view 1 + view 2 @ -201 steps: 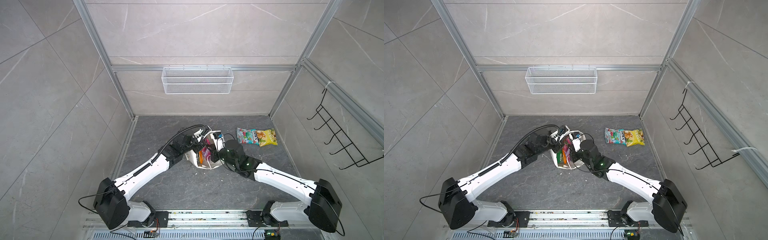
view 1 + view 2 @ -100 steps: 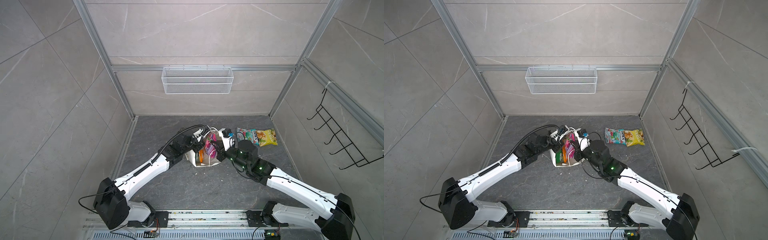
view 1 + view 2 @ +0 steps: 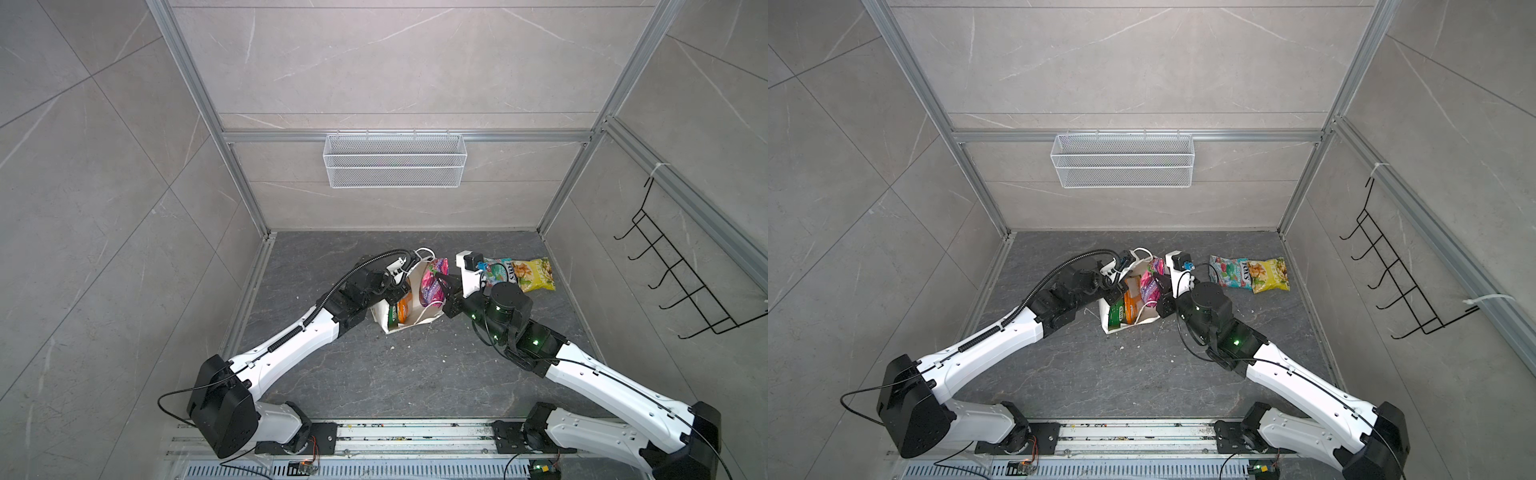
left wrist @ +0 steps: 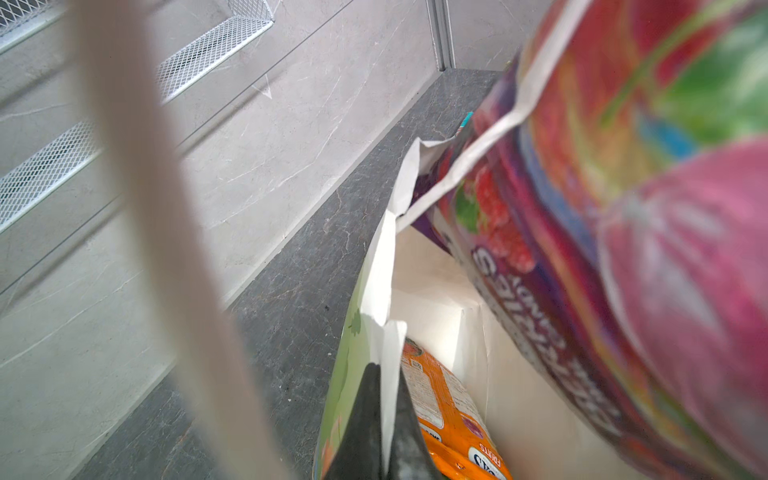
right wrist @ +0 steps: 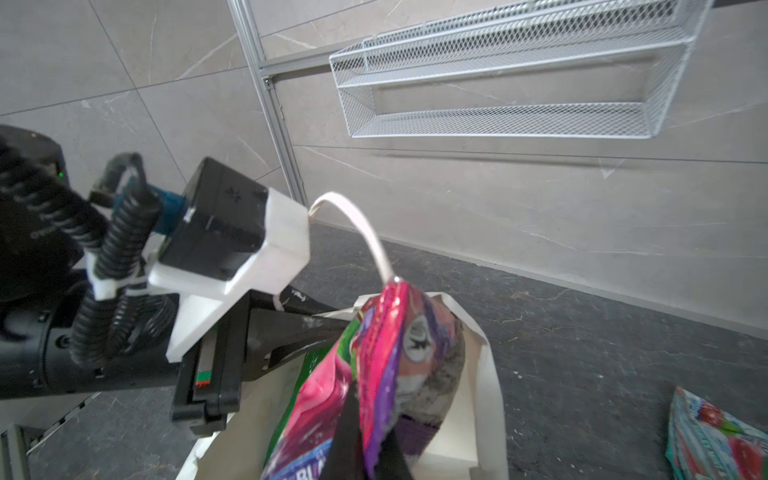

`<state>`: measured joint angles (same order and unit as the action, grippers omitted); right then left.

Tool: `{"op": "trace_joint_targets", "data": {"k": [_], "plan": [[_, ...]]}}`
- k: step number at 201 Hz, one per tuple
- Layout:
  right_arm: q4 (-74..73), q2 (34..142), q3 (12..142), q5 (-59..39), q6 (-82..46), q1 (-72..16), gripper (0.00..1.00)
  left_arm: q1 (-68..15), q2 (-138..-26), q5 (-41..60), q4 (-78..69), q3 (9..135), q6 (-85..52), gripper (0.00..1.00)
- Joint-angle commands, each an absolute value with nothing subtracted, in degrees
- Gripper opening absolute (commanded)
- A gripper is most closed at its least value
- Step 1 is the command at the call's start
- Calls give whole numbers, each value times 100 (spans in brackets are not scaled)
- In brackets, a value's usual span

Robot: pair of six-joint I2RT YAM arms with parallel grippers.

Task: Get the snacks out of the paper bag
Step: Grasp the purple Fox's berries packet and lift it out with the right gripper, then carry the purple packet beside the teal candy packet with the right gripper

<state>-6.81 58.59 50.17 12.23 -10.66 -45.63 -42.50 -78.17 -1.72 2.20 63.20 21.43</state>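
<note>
Purple packet (image 5: pixel 399 345) sticks up from paper bag (image 3: pixel 384 318) | right gripper (image 5: pixel 361 440) pinches it | left gripper (image 4: pixel 384 419) pinches bag edge

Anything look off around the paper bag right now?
The rim of the paper bag is creased and buckled where the left pincer pinches it, and small white specks litter the floor near it.
</note>
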Motion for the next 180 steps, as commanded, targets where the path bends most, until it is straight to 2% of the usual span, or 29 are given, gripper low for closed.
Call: {"op": "trace_joint_targets", "data": {"k": [1,64,77,101,131,145,180], "plan": [[-1020,5617,5135,1920,-1501,-4499,0,-4280,-7760,-159,44,6394,2126,0],[-1720,6266,4856,113,-1155,-4499,0,-4280,-7776,-82,20,6393,2127,0],[-1706,6366,4890,29,-1134,-4508,0,-4280,-7753,-98,-4,6370,2109,0],[-1759,6544,4827,211,-968,-4504,0,-4279,-7736,-66,97,6468,2131,0],[-1375,6766,4983,1466,-1610,-4501,0,-4281,-7774,-83,76,6519,2192,0],[-1356,6816,5051,1748,-1791,-4510,0,-4282,-7787,-45,70,6513,2155,0],[-356,6843,5420,3049,-3370,-4509,0,-4280,-7827,-37,62,6508,2136,0]]}}
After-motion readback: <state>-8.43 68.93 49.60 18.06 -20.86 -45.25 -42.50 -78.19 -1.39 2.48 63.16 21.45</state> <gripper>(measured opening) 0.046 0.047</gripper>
